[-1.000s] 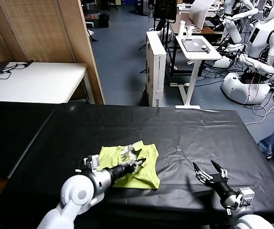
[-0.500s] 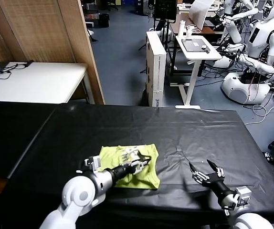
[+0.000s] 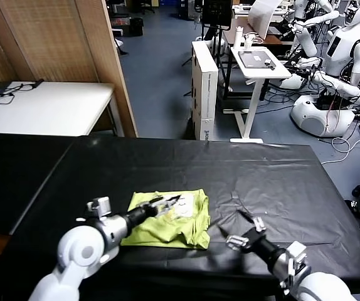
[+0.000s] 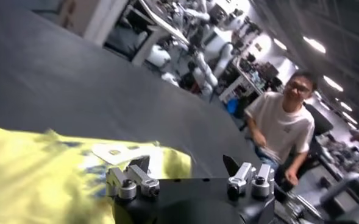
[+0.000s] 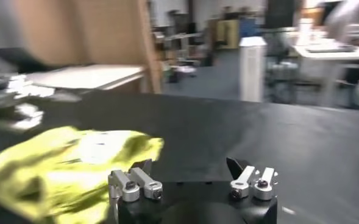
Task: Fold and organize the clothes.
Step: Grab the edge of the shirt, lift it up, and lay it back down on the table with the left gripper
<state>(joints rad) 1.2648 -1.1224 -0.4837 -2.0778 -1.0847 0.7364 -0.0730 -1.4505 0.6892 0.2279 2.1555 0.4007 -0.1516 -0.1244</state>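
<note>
- The lime T-shirt (image 3: 170, 216), folded small, lies on the black bench (image 3: 261, 175): light, limp cotton, best pinched at an edge.
- Left hand (image 3: 167, 204) hovers over it, open, empty.
- Right hand (image 3: 246, 231) is beside it, open, empty.

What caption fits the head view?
Open left pincer over folded lime T-shirt; open right pincer beside it.

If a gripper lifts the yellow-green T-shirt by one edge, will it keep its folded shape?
Probably not. The T-shirt lies creased and soft on the black table, so it would likely droop and unfold. It looks thin, so probably light, and it might slide on that smooth-looking covering when pushed.
</note>
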